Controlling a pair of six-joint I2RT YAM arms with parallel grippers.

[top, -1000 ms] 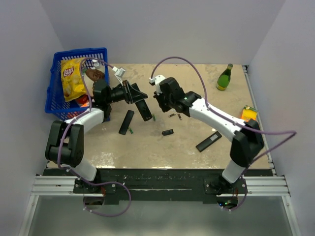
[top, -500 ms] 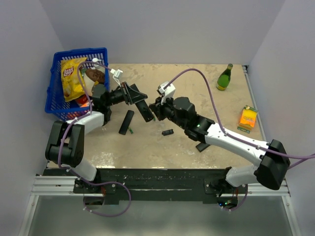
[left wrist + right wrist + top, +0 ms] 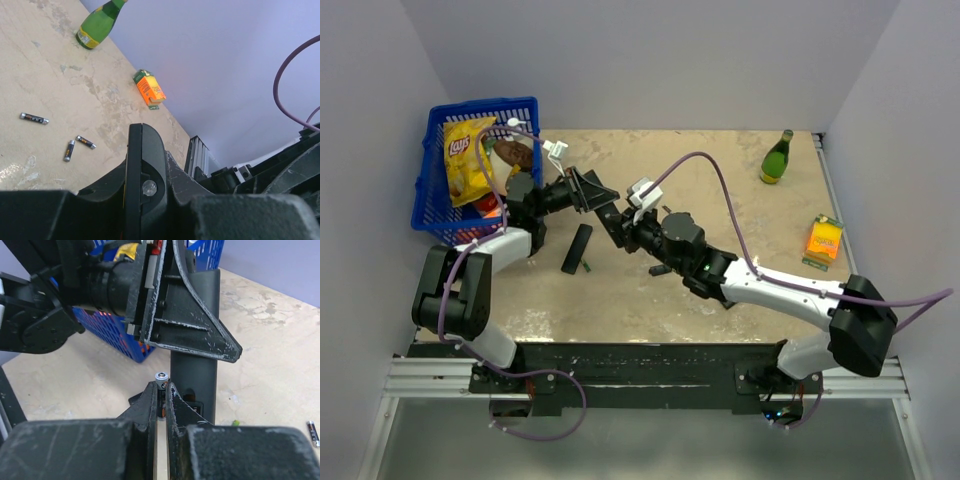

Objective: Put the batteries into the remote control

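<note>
My left gripper (image 3: 592, 196) is shut on the black remote control (image 3: 612, 222) and holds it tilted above the table. In the right wrist view the remote (image 3: 194, 365) stands upright with its open battery slot facing me. My right gripper (image 3: 628, 226) is shut on one battery (image 3: 161, 381), whose metal end pokes out between the fingertips right beside the remote's lower part. Three more batteries (image 3: 34, 118) (image 3: 68, 150) (image 3: 85, 142) lie on the table. A small black cover (image 3: 660, 270) lies on the table by my right arm.
A second black remote (image 3: 577, 248) lies under the left arm. A blue basket (image 3: 430, 180) with snack bags stands at the far left. A green bottle (image 3: 777, 158) and an orange box (image 3: 823, 240) are at the right.
My right arm has swung left and stretched out, bringing the battery up against the held remote. The left gripper and remote have stayed nearly in place.
</note>
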